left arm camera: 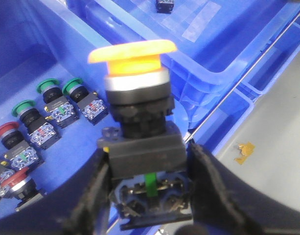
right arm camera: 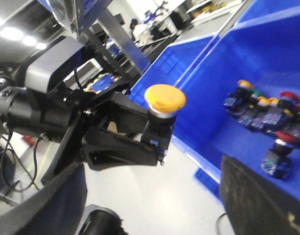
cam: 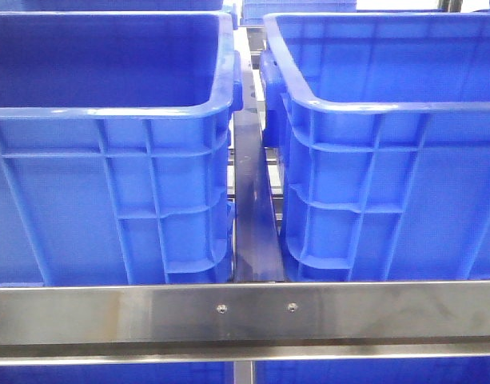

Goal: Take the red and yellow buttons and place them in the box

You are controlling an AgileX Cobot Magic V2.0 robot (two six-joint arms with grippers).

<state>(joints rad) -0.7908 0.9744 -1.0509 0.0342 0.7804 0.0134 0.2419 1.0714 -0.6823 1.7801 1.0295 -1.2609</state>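
The left gripper [left arm camera: 150, 191] is closed on a yellow button [left arm camera: 135, 56], its two dark fingers [left arm camera: 93, 188] pressing the sides of the button's black base while the yellow cap stands clear beyond them. It hangs over a blue bin [left arm camera: 52, 58] holding green buttons [left arm camera: 71, 88] and red buttons [left arm camera: 7, 131] in a row. The right gripper [right arm camera: 154, 196] is spread wide with nothing between its fingers [right arm camera: 257, 196]; past it is the same bin [right arm camera: 267, 73] of buttons. In the front view, two blue bins [cam: 109, 160] sit side by side behind a metal rail [cam: 245, 312].
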